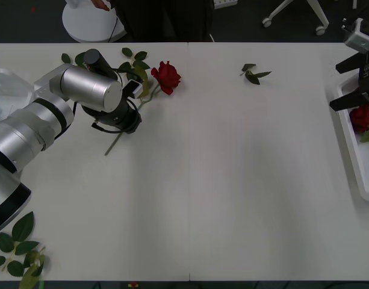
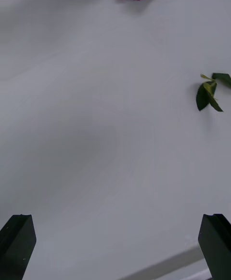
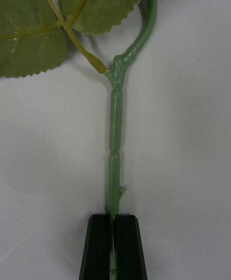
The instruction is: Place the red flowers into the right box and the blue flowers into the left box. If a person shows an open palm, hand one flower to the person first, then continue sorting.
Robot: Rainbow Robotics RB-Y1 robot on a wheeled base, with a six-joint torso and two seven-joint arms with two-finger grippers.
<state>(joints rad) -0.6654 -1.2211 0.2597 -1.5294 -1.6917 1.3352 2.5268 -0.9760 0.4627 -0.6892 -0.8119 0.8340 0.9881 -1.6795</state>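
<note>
Even overhead light, soft shadows on table (image 1: 220, 180); wrist views slightly soft.

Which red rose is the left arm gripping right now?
The rose left of the table's middle, its stem pinched between the left fingers; the other rose lies in the right box.

A rose (image 1: 167, 76) lies left of middle on the table (image 1: 220, 180); right box (image 1: 356, 150) at right edge.

A: Where did the rose lie?
B: One red rose (image 1: 167, 76) lay near the desk's far edge, left of middle, its green stem (image 3: 114, 164) slanting toward the near-left.
A: Any others?
B: Another red flower (image 1: 363, 115) sat in the white right box (image 1: 357, 158) at the right edge.
</note>
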